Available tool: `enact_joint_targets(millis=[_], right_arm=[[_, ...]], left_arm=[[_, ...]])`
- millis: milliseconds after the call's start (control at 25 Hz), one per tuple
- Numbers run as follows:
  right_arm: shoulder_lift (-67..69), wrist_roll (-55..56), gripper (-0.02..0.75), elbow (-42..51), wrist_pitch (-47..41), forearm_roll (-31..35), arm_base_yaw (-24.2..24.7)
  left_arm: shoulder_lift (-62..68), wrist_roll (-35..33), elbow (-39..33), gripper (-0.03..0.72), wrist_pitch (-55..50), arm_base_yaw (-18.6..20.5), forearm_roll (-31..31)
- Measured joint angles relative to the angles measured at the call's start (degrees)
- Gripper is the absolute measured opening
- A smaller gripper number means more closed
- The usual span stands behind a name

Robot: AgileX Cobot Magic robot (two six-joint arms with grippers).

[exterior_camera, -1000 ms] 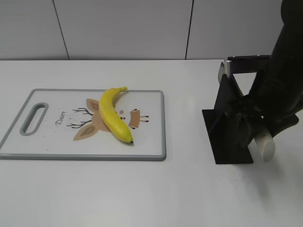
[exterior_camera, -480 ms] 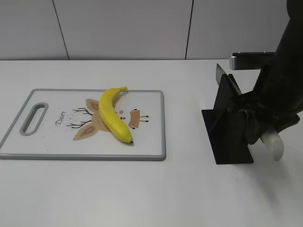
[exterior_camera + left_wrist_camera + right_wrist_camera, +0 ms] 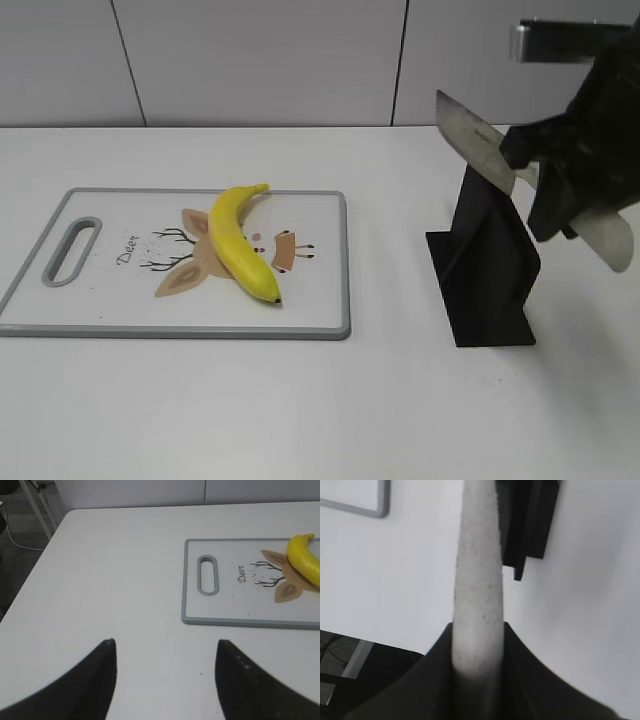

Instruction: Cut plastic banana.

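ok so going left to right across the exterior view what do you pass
cutting board → plastic banana lying on the board → black knife stand → right gripper, shut on the knife held above the stand

banana [image 3: 240, 243]: plastic look, smooth, glossy yellow w/ soft highlights; dark tip
cutting board [image 3: 322, 290]: smooth white plastic face, printed brown deer art, fine dark specks; matt grey rim, looks rubbery
knife blade [image 3: 475, 142]: grey metal, dull satin sheen, upper right of ext. view
knife handle [image 3: 478, 575]: off-white, matt, finely speckled, slightly grainy
knife stand [image 3: 492, 275]: black, matt, flat hard panels, plastic or metal – can't tell
right tool [image 3: 560, 160]: black, matt
left tool [image 3: 165, 680]: black, matt fingers, faint specks
surface [image 3: 300, 410]: white, smooth, low sheen
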State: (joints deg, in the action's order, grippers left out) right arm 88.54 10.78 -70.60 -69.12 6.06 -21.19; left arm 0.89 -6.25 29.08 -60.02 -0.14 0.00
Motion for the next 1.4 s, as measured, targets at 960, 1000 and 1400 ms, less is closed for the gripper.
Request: enact_joint_targets(millis=[960, 1000, 1400], right_arm=[[4.98, -65.82, 0.183, -10.58, 9.25, 13.06, -0.06], [5.53, -67.88, 0.183, -10.58, 9.25, 13.11, -0.06], [14.76, -77.76, 0.183, -21.89, 3.77, 13.65, -0.06]], left_arm=[[10.39, -13.25, 6.02, 0.579, 5.87, 0.0, -8.46], [12.17, -15.2, 6.89, 0.579, 6.49, 0.0, -9.78], [37.98, -42.29, 16.38, 0.578, 10.51, -1.33, -25.06]])
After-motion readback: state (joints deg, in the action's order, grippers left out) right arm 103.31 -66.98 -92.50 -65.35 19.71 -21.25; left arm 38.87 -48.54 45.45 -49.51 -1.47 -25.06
